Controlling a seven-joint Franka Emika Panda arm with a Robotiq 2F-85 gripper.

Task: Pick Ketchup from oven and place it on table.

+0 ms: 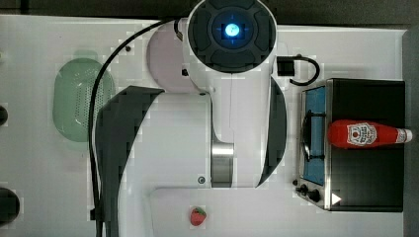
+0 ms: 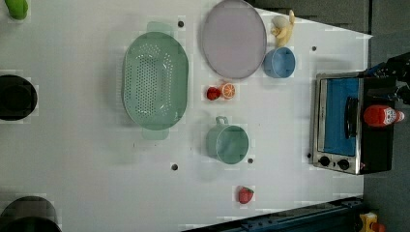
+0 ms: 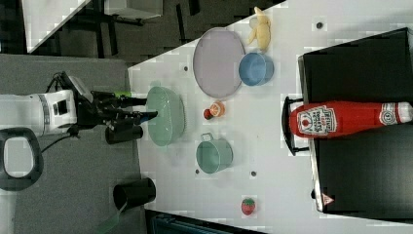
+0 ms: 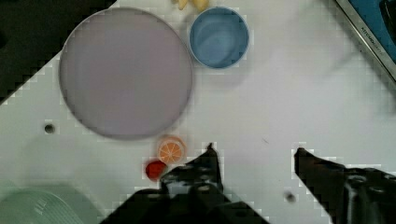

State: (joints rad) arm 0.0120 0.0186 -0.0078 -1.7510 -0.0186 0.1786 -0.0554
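The Ketchup point(image 1: 363, 134) point(image 2: 382, 116) point(image 3: 341, 119), a red bottle with a white label and cap, rests on the black top of the oven point(image 1: 365, 173) point(image 2: 338, 121) point(image 3: 360, 175). The oven's door is closed. My gripper point(image 4: 254, 149) point(image 3: 143, 108) is open with nothing between its fingers. It hangs high over the white table point(image 4: 280, 107) point(image 1: 59, 187), near the orange slice and well apart from the bottle. A corner of the oven point(image 4: 369, 28) shows in the wrist view.
On the table sit a green colander point(image 2: 154, 79), a purple plate point(image 2: 233, 38), a blue bowl point(image 2: 279, 63), a banana point(image 2: 283, 26) and a teal cup point(image 2: 227, 143). An orange slice point(image 4: 171, 150) and strawberries point(image 2: 245, 195) point(image 4: 155, 169) lie nearby. Black containers point(image 2: 17, 96) stand at the left view's left edge.
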